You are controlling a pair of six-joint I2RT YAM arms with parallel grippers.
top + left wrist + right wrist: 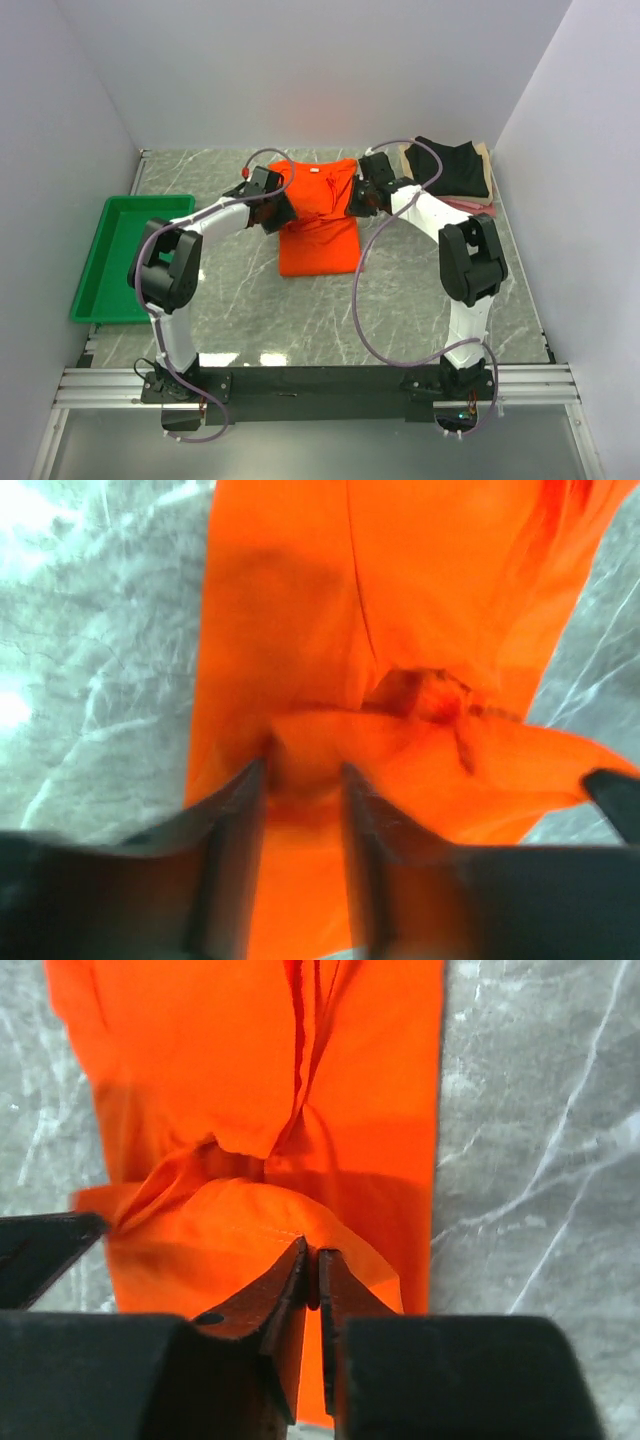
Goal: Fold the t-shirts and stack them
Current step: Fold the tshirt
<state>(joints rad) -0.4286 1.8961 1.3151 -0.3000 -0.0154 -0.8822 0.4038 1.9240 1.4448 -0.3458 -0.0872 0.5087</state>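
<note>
the orange t-shirt [318,225] is seen on the grey marbled table [250,300], about the middle and toward the far side, between the two arms. its nearer part lies flat in a narrow rectangle. its farther part is wider and is gathered toward each arm.

the left gripper [303,780] is set at the shirt's left edge. in the left wrist view a bunched fold of orange cloth lies beneath its two fingers [235,825], which are opening and stand apart with the cloth let go. the right gripper [312,1270] is set at the shirt's right edge. its fingers [280,1295] are pressed almost together, and a thin rounded fold of the orange cloth is pinched between the tips. wrinkles are drawn from both places toward the middle of the shirt.

a small pale mark [317,171] is seen at the neckline. whether it bears writing cannot be told, and no other label can be read.

a folded black t-shirt [455,168] is seen in the far right corner, on top of a stack. a beige t-shirt [486,158] shows at its far edge and a pink t-shirt [468,205] at its near edge. a green tray [125,255] lies at the left edge of the table, well apart from the orange shirt.
</note>
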